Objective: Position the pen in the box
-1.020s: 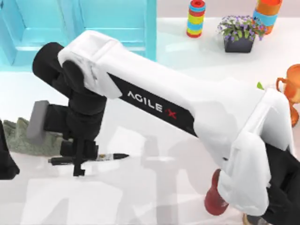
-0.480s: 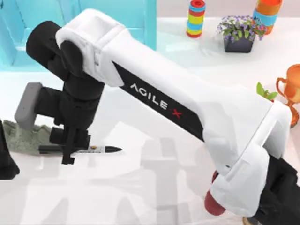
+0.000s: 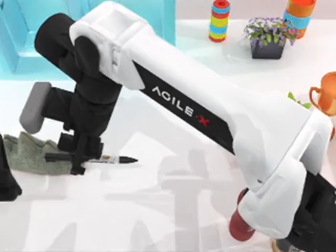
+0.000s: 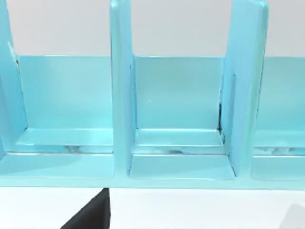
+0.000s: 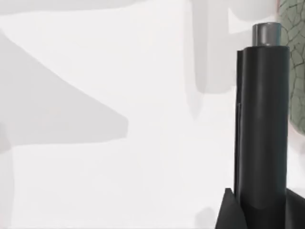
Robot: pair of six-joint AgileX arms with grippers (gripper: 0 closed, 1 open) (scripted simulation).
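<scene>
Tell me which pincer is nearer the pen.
Right. The right pincer is closed around the pen, above the table. The left arm sits parked at the table's left edge, apart from it.

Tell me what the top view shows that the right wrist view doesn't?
Top view alone: the right arm reaching across the table to the left, its right gripper shut on the pen, the whole pen with its tip pointing right, the box at the back, plus the ring stack, flower pot and orange cup.
Right wrist view alone: the pen's silver end cap, close up.
Both: the pen, the grey-green rock beside it, and the white table.
</scene>
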